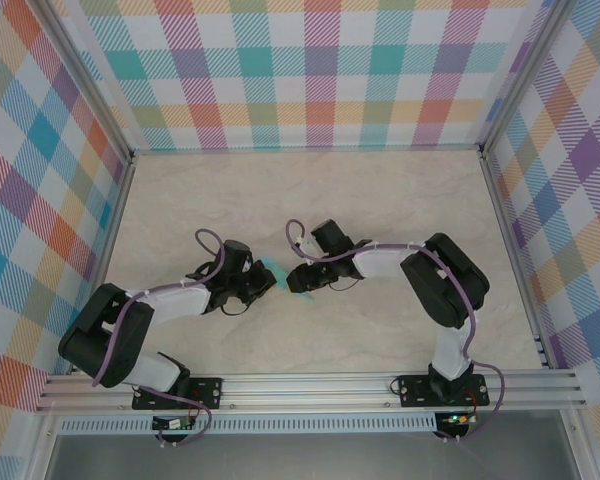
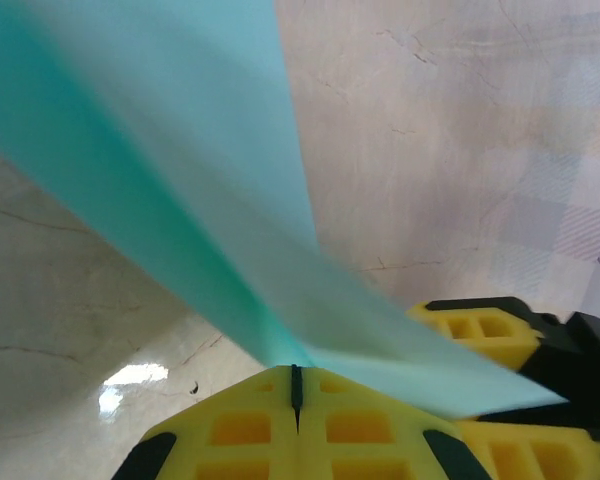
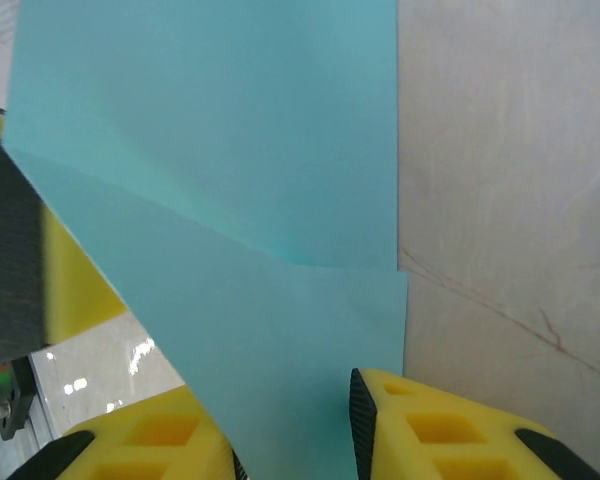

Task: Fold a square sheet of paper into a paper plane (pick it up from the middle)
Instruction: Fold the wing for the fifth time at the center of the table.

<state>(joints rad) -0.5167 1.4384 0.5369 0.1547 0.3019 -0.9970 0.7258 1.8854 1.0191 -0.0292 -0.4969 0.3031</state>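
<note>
The square sheet of paper is turquoise and hangs between my two grippers at the table's middle, just above the surface. In the left wrist view the paper rises from my left gripper, whose yellow jaws are pressed shut on its edge. In the right wrist view the paper shows a folded layer with a diagonal crease. It runs down between the fingers of my right gripper, which stand apart and open. From above, the left gripper and right gripper nearly touch tip to tip.
The tabletop is pale marble. Plaid walls close it in at the back and on both sides. An aluminium rail runs along the near edge by the arm bases.
</note>
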